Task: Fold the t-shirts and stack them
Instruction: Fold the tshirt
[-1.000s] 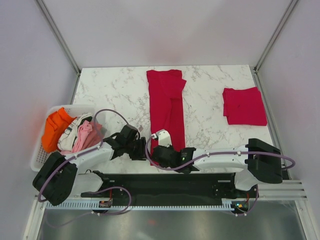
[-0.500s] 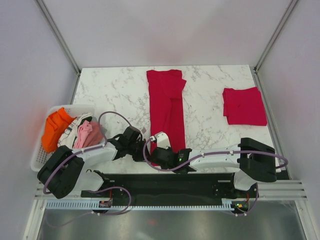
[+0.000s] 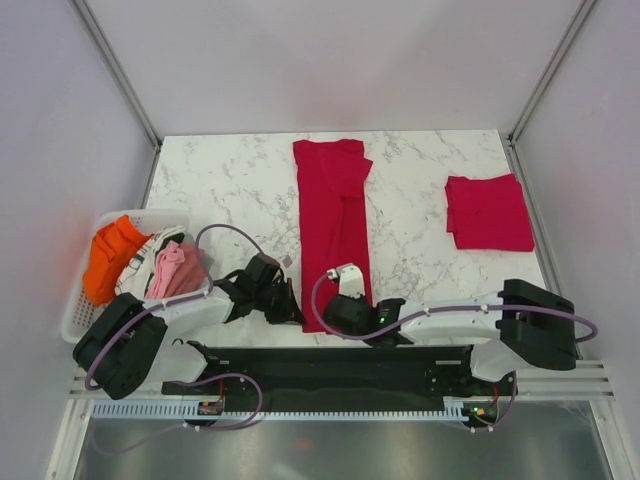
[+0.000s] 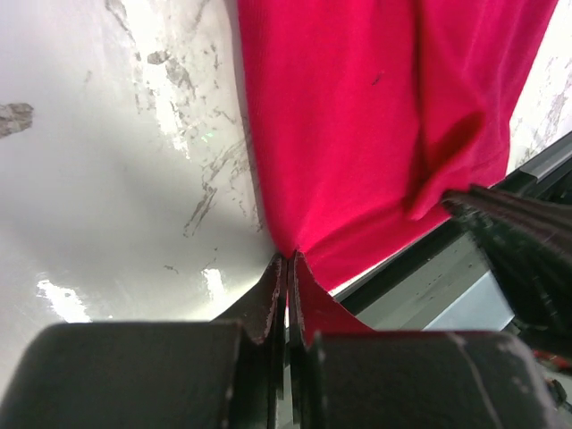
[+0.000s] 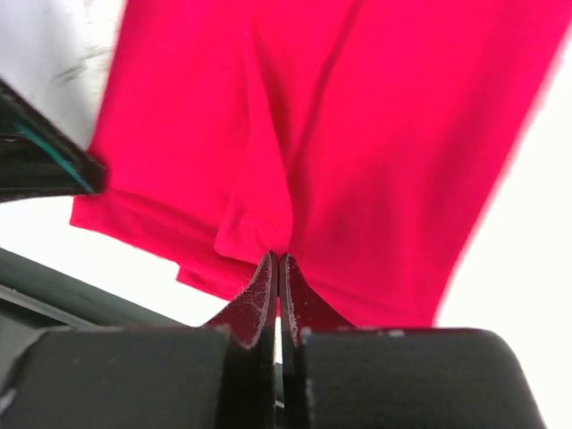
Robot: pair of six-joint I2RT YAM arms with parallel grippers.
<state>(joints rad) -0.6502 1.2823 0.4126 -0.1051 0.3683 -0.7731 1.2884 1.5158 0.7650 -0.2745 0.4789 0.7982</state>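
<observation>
The white marbled table (image 3: 230, 180) carries both shirts. The long crimson-red t-shirt, folded into a narrow strip (image 3: 335, 205), runs down the table's middle to its near edge. The smaller, square-folded crimson-red t-shirt (image 3: 488, 212) lies well apart at the right. The cloth looks light, limp and quick to bunch, so it is best taken at the near hem and kept taut between two holds. The left pincer (image 4: 288, 268) is clenched on the hem's left corner, and the right pincer (image 5: 275, 266) is clenched on the tip of a loose fold just in from the hem, further right. A second ago both stood partly parted at that hem, and the right arm has since shifted rightwards.
</observation>
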